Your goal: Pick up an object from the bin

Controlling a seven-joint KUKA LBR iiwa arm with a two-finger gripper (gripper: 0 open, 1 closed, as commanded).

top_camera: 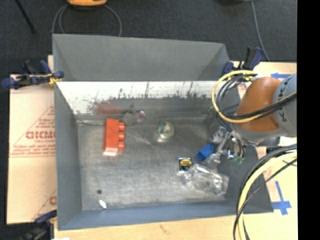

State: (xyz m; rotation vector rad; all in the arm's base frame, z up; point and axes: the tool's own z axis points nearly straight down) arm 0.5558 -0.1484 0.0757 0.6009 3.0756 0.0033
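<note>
My gripper (223, 144) hangs low at the right side of the bin, under the orange wrist cover. A small blue block (204, 153) lies just left of it, touching or nearly touching its metal tip. Below the blue block lie a small yellow-and-black piece (185, 162) and a crumpled clear plastic thing (203, 180), both on the bin floor in front of the gripper.
A red toy brick (114, 136) lies at the left of the floor. A clear roundish thing (165, 130) and a small purplish bit (141, 116) sit near the back wall. A white scrap (102, 203) lies at the front left. The arm and its cables crowd the right rim.
</note>
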